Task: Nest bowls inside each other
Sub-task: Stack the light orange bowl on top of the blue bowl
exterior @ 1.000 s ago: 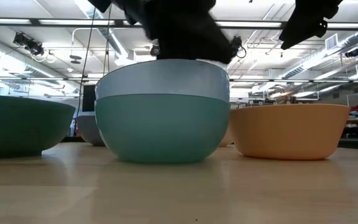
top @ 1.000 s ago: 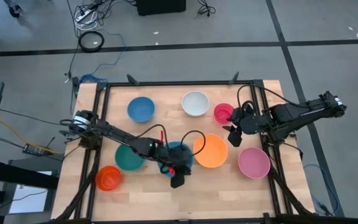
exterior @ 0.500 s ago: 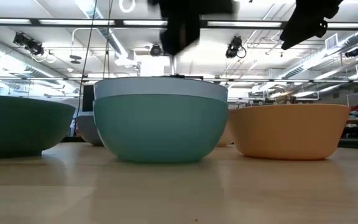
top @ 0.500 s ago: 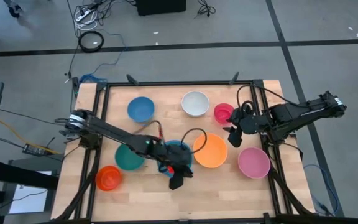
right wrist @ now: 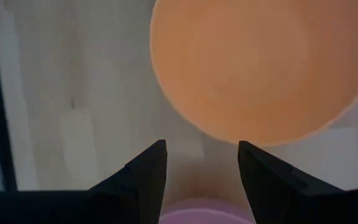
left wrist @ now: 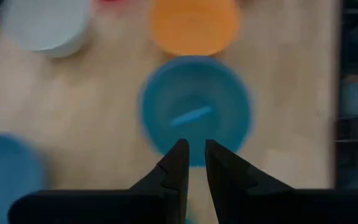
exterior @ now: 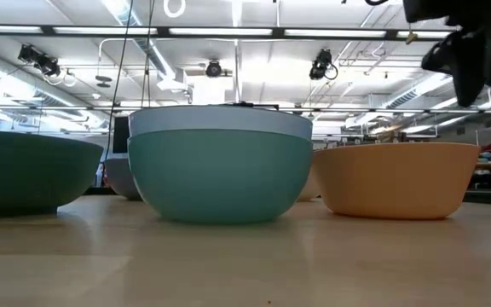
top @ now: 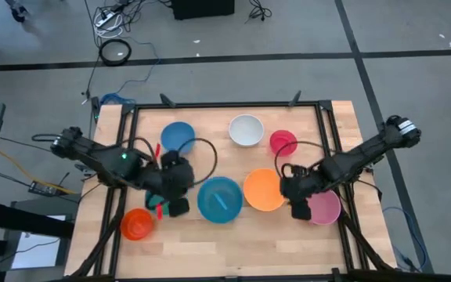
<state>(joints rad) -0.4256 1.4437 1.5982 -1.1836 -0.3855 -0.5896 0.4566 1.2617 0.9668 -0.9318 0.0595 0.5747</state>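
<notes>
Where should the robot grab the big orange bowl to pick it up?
Probably by the rim: the big orange bowl sits upright and open, so one finger can go inside its thin wall, one outside. Come from above at its pink-bowl side, where the open right gripper is.

A pale wooden worktop with a dark metal frame carries round plastic bowls: a blue bowl, a white bowl and a small red-pink bowl along the far side; a small orange bowl, a light blue bowl nested in a teal bowl, a large orange bowl and a pink bowl nearer.
</notes>
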